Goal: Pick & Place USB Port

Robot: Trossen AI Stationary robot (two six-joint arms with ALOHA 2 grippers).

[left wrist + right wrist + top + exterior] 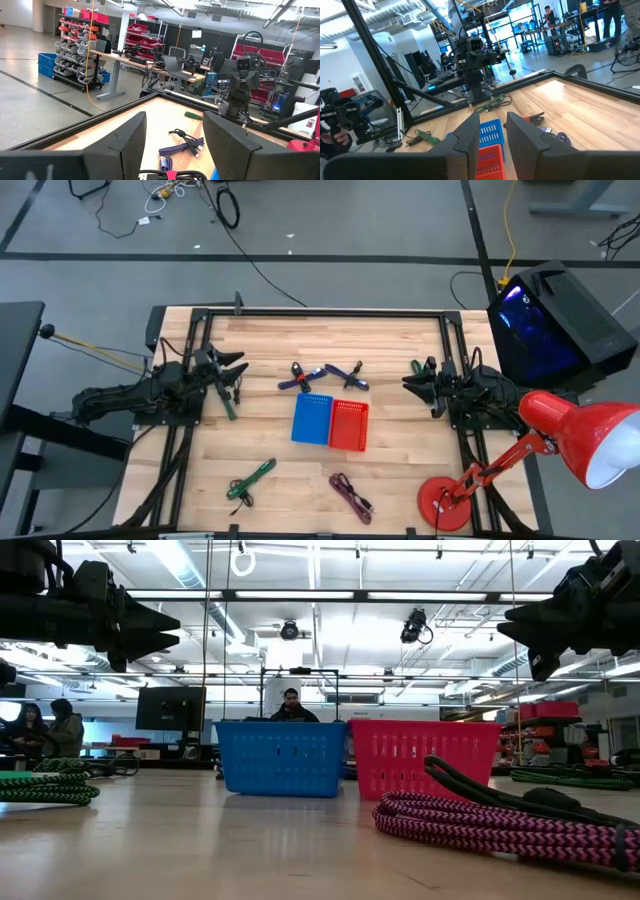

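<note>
A blue basket [312, 418] and a red basket [349, 425] stand side by side at the table's middle. Two blue-purple USB cables [300, 378] [347, 374] lie just beyond them. A green cable [229, 404] lies by my left gripper. Another green cable [250, 478] and a purple braided cable [351, 496] lie near the front edge. My left gripper [240, 370] hovers open left of the baskets and holds nothing. My right gripper [408, 375] hovers open to their right, also holding nothing. Both are raised above the table in the low view.
A red desk lamp [560, 430] stands at the table's near right corner, its base [445, 502] on the wood. Black frame rails [330, 313] border the table. Bare wood lies between the baskets and each gripper. People [290, 705] show in the room beyond.
</note>
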